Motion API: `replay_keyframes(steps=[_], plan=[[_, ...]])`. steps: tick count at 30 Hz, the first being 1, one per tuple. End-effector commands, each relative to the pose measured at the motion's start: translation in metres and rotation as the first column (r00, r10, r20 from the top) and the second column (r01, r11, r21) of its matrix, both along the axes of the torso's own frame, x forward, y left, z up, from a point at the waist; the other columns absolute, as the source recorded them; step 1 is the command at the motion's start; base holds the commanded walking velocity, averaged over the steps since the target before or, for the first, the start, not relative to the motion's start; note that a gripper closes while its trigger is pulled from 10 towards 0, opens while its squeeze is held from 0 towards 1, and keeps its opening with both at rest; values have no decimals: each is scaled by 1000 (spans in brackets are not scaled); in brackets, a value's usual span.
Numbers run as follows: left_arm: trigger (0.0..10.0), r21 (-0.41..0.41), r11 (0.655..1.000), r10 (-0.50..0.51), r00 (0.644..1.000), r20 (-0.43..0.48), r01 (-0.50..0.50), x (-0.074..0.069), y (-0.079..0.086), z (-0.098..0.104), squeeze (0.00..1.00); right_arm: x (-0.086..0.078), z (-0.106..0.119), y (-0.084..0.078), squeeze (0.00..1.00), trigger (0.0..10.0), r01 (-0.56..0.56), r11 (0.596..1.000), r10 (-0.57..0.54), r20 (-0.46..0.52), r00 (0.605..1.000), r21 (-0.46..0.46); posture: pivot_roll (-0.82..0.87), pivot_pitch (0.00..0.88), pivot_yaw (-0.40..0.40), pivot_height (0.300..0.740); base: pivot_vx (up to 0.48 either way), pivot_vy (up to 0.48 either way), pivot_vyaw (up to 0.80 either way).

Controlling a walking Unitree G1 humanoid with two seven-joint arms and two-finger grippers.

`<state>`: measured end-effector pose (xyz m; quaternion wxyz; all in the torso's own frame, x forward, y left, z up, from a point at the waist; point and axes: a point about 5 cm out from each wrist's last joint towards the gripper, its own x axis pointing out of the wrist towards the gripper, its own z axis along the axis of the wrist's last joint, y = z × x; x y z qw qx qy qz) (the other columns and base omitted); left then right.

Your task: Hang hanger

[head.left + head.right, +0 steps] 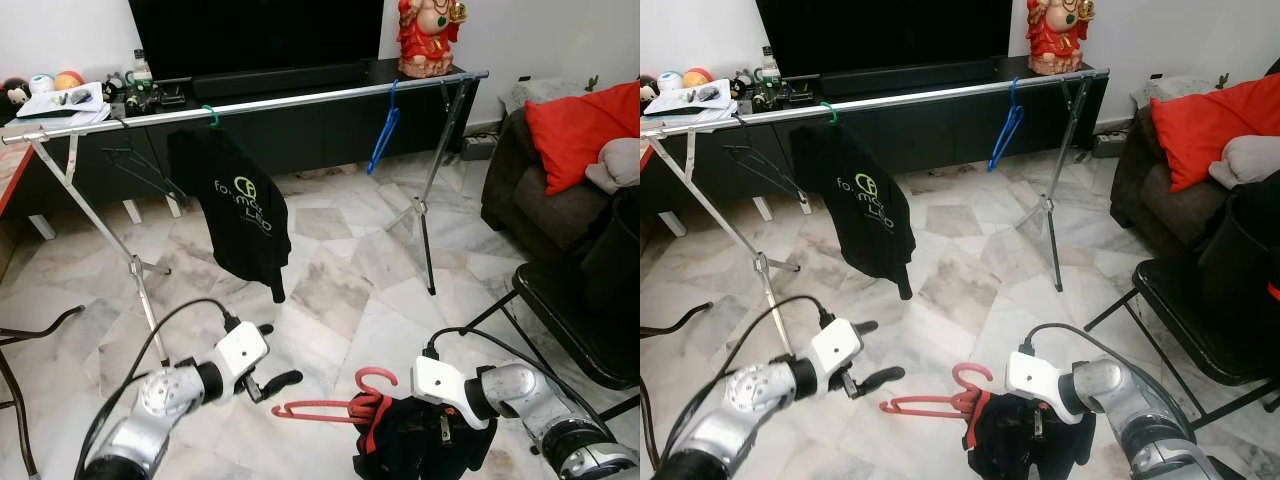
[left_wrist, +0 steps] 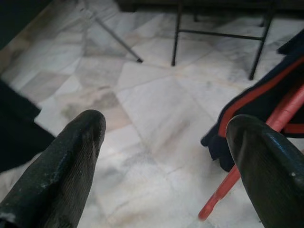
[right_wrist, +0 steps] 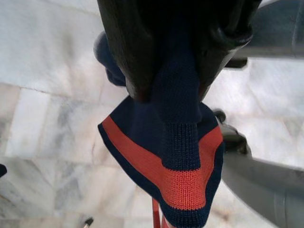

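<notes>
Red hanger [image 1: 325, 408] carrying navy garment [image 1: 420, 440], pinched by right gripper [image 3: 178, 76], left gripper [image 1: 272, 378] spread open beside it, clothes rail [image 1: 300, 98] beyond.

Probably a home living room: television [image 1: 255, 35], sofa [image 1: 560, 170], marble floor [image 1: 340, 260]

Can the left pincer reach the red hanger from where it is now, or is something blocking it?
Probably yes. The left pincer is open and its fingers point toward the red hanger, whose near arm sticks out bare from the garment. Nothing lies between them. The right pincer holds the garment.
</notes>
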<state>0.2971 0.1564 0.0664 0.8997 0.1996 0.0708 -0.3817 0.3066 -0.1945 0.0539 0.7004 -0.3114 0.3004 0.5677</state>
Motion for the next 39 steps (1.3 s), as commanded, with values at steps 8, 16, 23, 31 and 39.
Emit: replay_keyframes(steps=[8,16,23,31,39], plan=[[10000,-13,978,207,978,-16,-207,-3,18,-15,0,20,22,-11,0,0,120,993,-119,141,983,1,84,80,2,740,0,0,0],[10000,-41,959,274,957,-97,-279,-11,16,-32,0,28,35,-5,0,0,124,989,-137,200,970,77,81,78,9,740,0,0,0],[10000,-106,959,241,956,-169,-261,-14,-2,-41,0,43,64,15,0,0,26,986,-74,292,954,165,76,73,11,740,0,0,0],[10000,-151,939,271,935,-229,-309,-13,-5,-47,0,49,91,28,0,0,-85,969,-6,364,931,231,74,74,7,740,0,0,0],[10000,-148,940,257,925,-278,-306,-11,-12,-53,0,49,109,39,0,0,-173,935,41,390,920,309,61,72,0,740,0,0,0]])
